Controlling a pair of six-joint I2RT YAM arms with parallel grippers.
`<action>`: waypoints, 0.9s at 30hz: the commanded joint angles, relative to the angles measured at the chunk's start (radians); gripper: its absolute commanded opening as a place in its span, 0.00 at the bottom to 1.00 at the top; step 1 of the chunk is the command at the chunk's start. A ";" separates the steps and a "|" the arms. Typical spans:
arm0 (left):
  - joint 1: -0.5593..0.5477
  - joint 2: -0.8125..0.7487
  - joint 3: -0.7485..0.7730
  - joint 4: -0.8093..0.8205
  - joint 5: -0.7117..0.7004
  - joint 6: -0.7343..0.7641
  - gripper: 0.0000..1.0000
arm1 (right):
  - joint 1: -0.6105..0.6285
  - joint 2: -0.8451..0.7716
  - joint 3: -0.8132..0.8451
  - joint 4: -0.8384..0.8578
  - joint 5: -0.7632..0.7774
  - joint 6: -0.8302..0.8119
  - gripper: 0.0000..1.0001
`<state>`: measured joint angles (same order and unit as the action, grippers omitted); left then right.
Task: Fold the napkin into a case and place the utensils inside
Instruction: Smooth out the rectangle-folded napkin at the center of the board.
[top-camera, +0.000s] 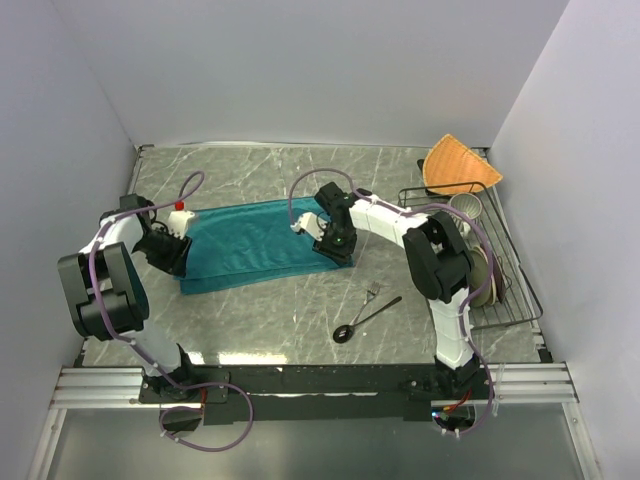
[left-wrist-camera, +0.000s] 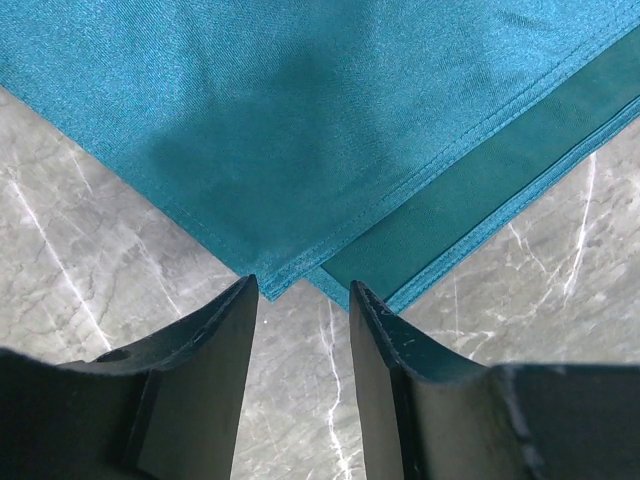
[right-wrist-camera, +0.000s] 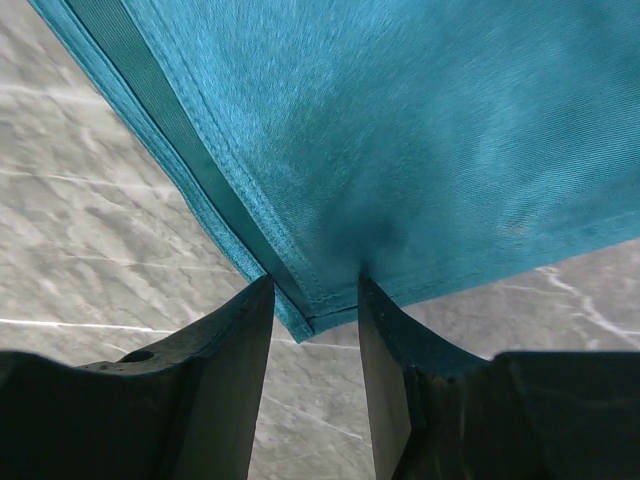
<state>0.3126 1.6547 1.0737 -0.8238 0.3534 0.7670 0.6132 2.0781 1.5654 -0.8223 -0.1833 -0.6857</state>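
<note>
Plainly doubled over, with a lower layer peeking out along one edge, the napkin (top-camera: 250, 245) lies flat on the counter (top-camera: 260, 312), its long axis running left to right between the two arms. Each short end meets one arm. The jaws of the left arm (top-camera: 100, 290) stand at the left end, part-way open, a corner of the cloth sitting just ahead of the gap between their tips and not pinched. The jaws of the right arm (top-camera: 440, 262) stand at the right end, likewise part-way open, a corner lying inside the gap but unclamped. Either corner thus lies straight ahead of its own jaws. The fork (top-camera: 372, 295) and spoon (top-camera: 370, 316) rest on bare counter off the napkin's right end, on its near side, closer to the right arm.
</note>
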 joint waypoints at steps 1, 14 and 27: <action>0.003 0.016 0.037 0.015 0.010 -0.011 0.48 | 0.010 -0.044 -0.028 0.058 0.033 -0.009 0.46; 0.005 0.010 0.019 0.017 -0.002 0.005 0.47 | 0.014 -0.067 -0.036 0.049 0.036 -0.023 0.37; 0.005 0.011 0.022 0.020 -0.001 0.000 0.47 | 0.008 -0.043 0.022 0.012 0.022 -0.012 0.39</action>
<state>0.3145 1.6672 1.0775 -0.8124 0.3420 0.7643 0.6220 2.0655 1.5387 -0.7876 -0.1482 -0.7010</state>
